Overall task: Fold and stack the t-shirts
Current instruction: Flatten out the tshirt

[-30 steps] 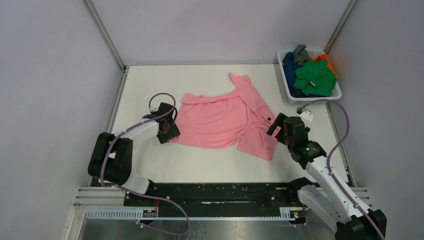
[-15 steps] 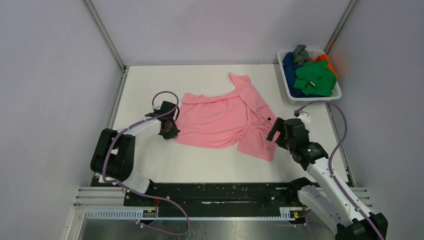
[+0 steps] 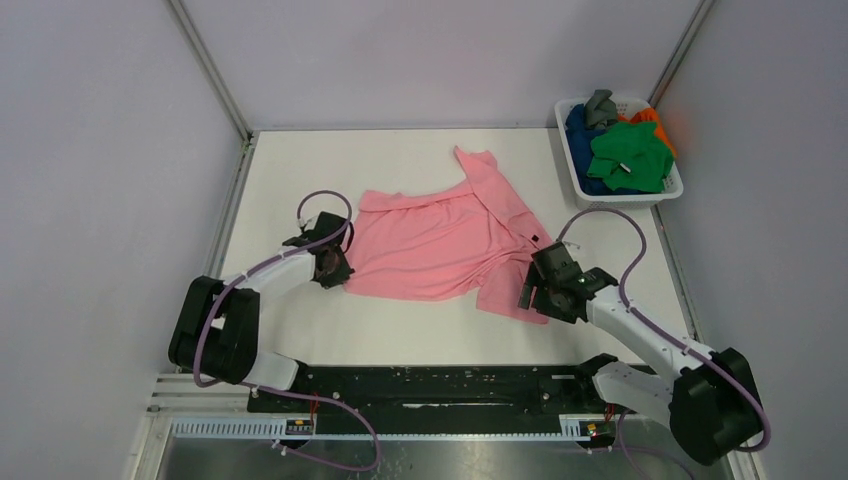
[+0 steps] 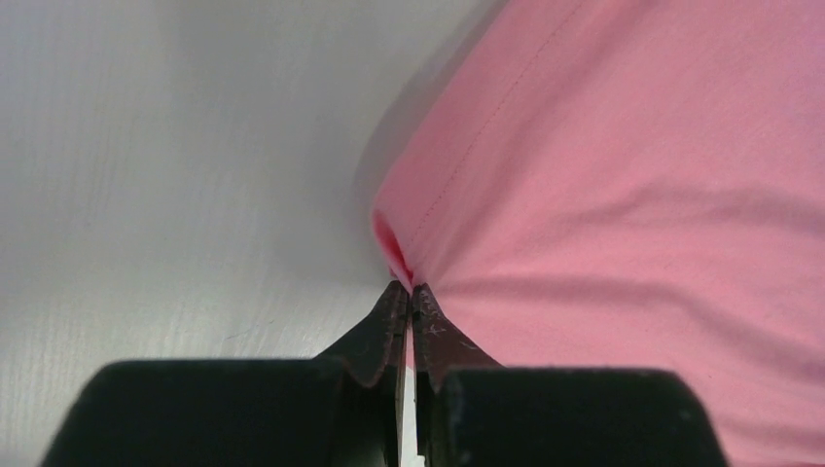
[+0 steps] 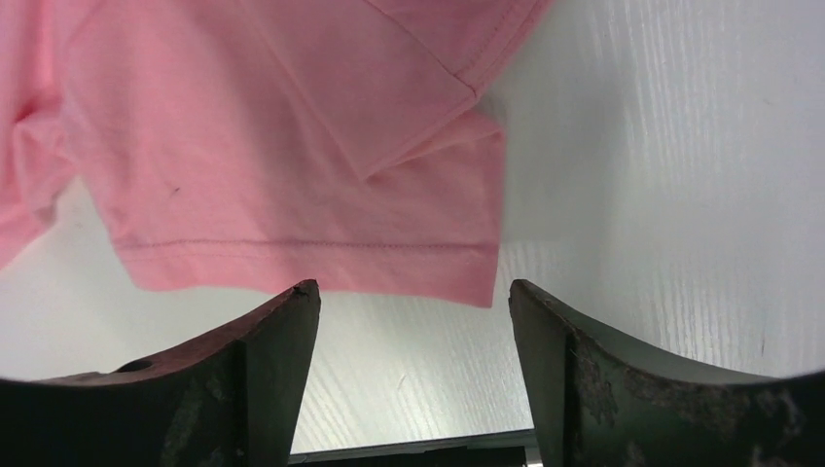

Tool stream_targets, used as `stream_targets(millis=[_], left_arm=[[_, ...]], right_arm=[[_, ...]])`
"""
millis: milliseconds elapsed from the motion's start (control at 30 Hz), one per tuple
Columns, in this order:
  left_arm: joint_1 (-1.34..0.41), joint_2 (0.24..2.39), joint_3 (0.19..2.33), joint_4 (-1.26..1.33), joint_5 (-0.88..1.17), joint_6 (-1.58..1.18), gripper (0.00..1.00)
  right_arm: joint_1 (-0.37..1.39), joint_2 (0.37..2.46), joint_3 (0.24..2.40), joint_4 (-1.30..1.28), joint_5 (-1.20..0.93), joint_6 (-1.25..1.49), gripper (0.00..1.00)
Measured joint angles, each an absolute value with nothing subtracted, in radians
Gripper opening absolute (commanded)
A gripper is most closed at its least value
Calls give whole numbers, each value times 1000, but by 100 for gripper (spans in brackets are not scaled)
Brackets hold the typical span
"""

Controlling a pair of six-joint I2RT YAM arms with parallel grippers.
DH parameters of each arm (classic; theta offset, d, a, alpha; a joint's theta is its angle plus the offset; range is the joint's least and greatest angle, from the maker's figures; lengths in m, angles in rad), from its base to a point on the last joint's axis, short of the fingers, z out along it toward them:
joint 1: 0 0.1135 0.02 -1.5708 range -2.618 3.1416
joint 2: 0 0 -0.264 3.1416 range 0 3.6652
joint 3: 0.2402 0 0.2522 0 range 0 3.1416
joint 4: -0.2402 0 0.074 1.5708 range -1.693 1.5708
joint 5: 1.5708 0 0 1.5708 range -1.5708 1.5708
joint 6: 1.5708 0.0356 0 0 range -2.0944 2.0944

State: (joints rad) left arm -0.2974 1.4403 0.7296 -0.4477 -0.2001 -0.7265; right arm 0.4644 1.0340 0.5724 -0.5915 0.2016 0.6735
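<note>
A light pink t-shirt [image 3: 440, 240] lies spread and rumpled on the white table [image 3: 400, 330]. At its left edge my left gripper [image 3: 336, 268] is shut on the hem, and in the left wrist view the pinched pink fold [image 4: 394, 248] rises from the closed tips of the left gripper [image 4: 409, 288]. At the shirt's near right corner my right gripper [image 3: 528, 297] sits low and open. In the right wrist view, the shirt's hem corner [image 5: 457, 268] lies just ahead of the right gripper [image 5: 413, 292], with bare table between the fingers.
A white slatted basket [image 3: 571, 165] stands at the back right, holding green [image 3: 630, 155], dark blue [image 3: 583, 125], orange [image 3: 655, 118] and grey [image 3: 600, 103] t-shirts. Grey walls close in both sides. The black arm rail [image 3: 450, 385] runs along the near edge.
My left gripper closed on the shirt's left hem. The right arm swung down and left to the shirt's near right corner, and its jaws narrowed a little.
</note>
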Motion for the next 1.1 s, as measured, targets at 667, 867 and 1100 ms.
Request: stream_targets(millis=[667,867,1100], left_arm=[[-298,1331,683,-454,-210,-733,0],[-299,1163,682,-499,-198,-750,0],[-306,854,873,-612,-172,-772,0]], right_arm=[[532,1257,575,-474,272,761,0],[535,1156,581,-510,264,755,0],[537,812,811,-640,336,706,0]])
